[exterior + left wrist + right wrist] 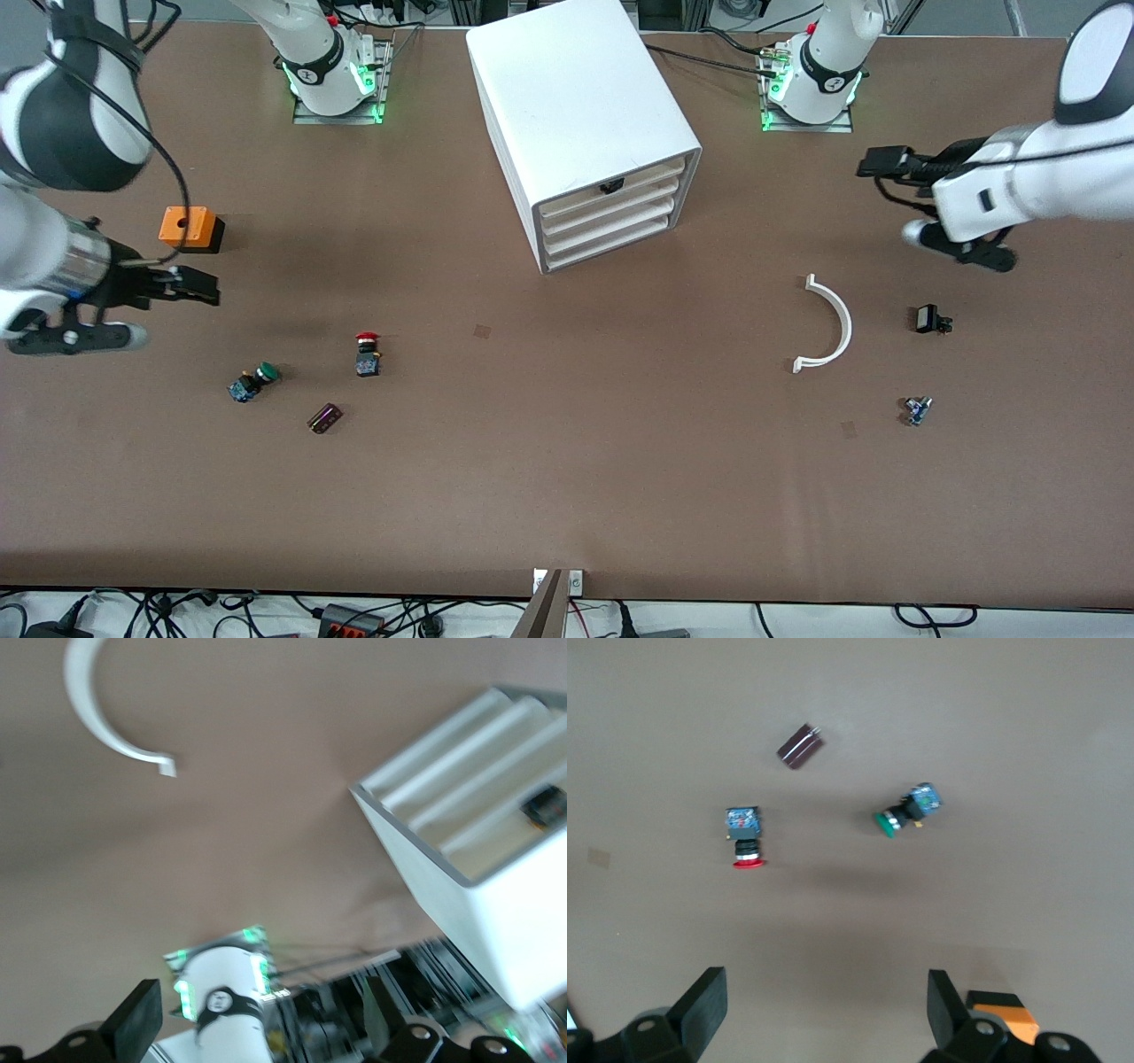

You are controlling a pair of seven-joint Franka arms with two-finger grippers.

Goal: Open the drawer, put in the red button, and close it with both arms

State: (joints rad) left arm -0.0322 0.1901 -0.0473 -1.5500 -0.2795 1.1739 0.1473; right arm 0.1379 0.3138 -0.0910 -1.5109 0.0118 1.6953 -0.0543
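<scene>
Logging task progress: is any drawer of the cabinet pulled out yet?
No, all shut. The four drawer fronts lie flush in the white cabinet face, none protruding.

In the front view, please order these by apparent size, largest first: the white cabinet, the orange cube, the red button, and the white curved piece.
1. white cabinet
2. white curved piece
3. orange cube
4. red button

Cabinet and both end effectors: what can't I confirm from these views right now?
- Cabinet: drawer interiors hidden by closed fronts, front view.
- Left end effector: finger bases cut off by the left wrist view's edge.
- Small part at the left arm's end: too small to identify.
</scene>
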